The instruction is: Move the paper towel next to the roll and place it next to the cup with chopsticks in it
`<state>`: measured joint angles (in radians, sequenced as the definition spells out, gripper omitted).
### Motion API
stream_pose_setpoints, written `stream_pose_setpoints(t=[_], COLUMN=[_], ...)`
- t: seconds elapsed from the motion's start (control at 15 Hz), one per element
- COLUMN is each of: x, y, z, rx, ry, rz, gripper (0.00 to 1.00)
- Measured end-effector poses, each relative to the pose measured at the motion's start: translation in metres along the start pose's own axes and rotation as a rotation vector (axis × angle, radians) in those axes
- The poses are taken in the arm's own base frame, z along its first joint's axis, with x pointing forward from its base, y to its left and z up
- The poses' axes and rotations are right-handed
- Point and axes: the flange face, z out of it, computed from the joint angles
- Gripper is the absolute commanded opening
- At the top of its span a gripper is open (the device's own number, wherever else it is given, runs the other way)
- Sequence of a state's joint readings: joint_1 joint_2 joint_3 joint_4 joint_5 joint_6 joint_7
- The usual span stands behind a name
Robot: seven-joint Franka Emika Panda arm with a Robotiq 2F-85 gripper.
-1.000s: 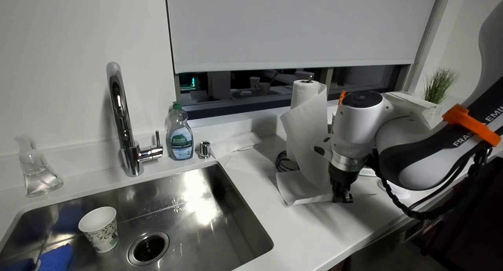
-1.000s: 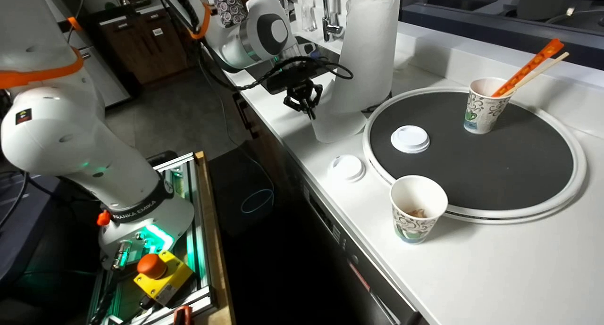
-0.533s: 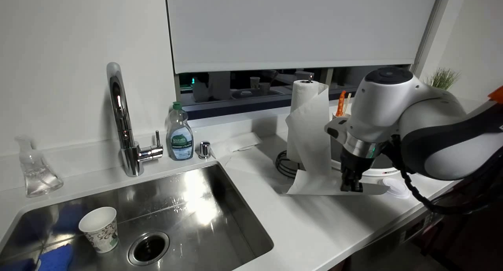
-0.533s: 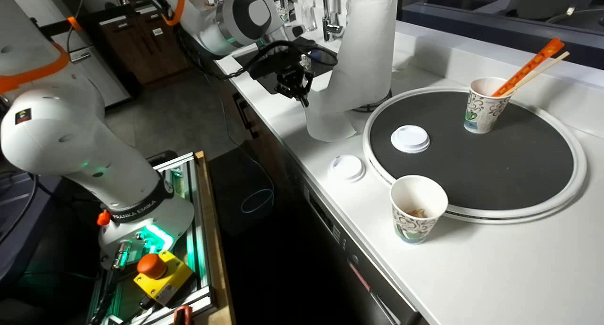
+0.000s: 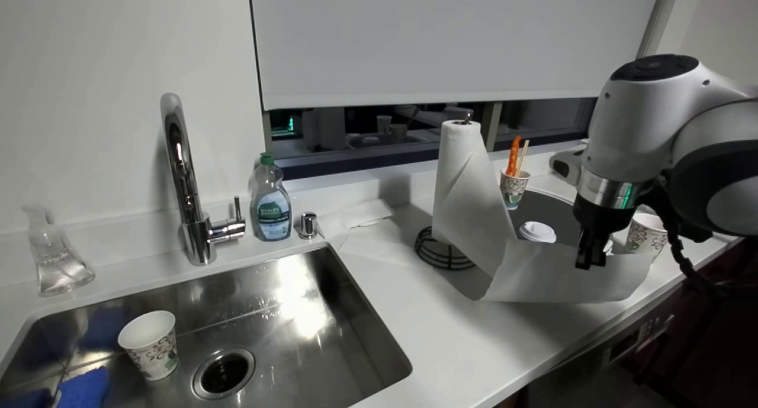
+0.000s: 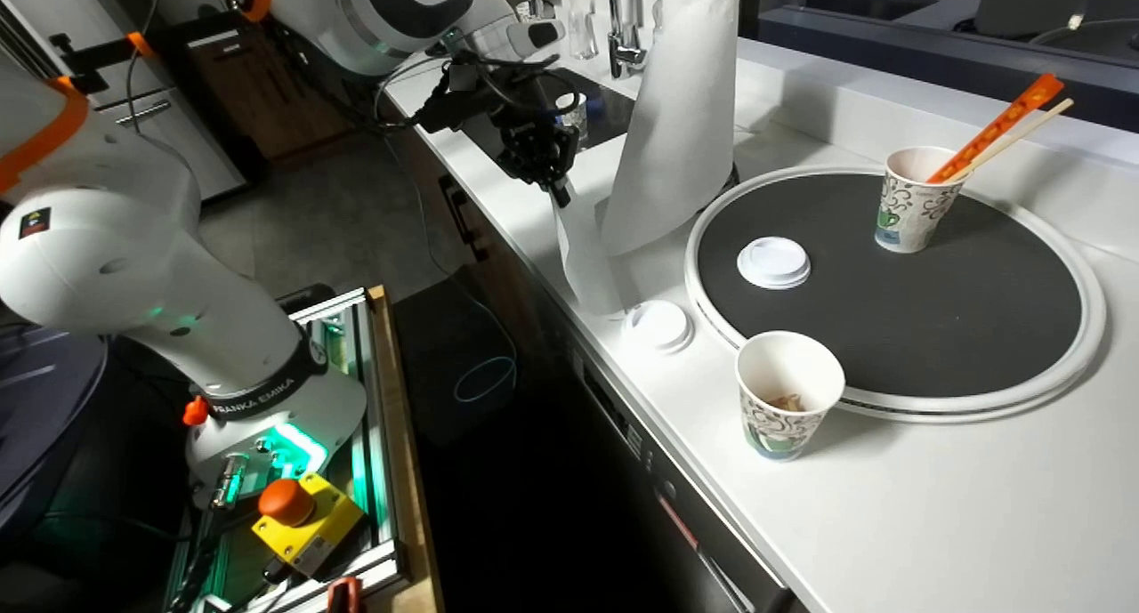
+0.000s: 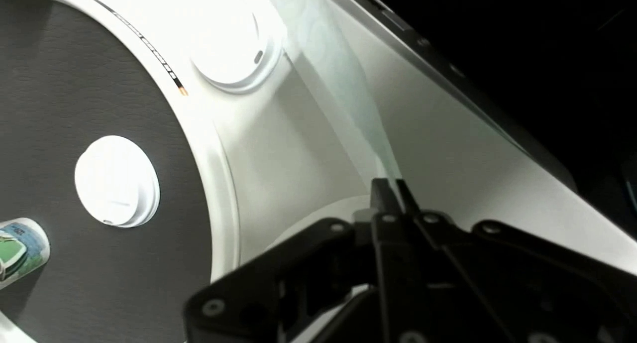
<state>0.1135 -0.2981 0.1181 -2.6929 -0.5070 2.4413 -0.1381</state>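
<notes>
Left to right, as I am facing the window [image 5: 355, 132]: a patterned cup [image 5: 153, 352] is sitting in the sink [image 5: 296, 349], a tap [image 5: 187, 186] and labelled bottle [image 5: 272, 215] standing behind. The roll [image 5: 455, 177] is rising from its wire base [image 5: 429, 252]. Beyond it, the cup with chopsticks [image 5: 513, 192] is standing on a dark round disc [image 5: 540, 205]. The paper towel [image 5: 542, 275] is hanging before the disc, well apart from that cup, meeting the roll's hanging length [image 5: 479, 215]. The gripper [image 5: 591, 262] is clamping the towel's upper edge, its fingers [image 7: 382, 196] pressing together on it.

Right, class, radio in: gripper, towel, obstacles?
Gripper shut on paper towel. Not yet beside cup with chopsticks. White lid on dark disc between, possible snag.
</notes>
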Motion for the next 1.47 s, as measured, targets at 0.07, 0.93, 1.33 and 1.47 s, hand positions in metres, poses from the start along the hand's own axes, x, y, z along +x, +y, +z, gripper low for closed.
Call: stream_pose_setpoints(t=[0.07,0.93,1.33,1.47], x=[0.001,-0.117,-0.137,-0.142], y=[-0.001,0.141,0.213,0.224], z=[0.001,0.041,-0.023,-0.035], rx=[0.001,-0.217,-0.44,-0.508], ry=[-0.002,-0.176,-0.079,-0.059], rz=[-0.004,0.356,0.583,0.64], gripper=[0.01,0.0,0.01,0.01])
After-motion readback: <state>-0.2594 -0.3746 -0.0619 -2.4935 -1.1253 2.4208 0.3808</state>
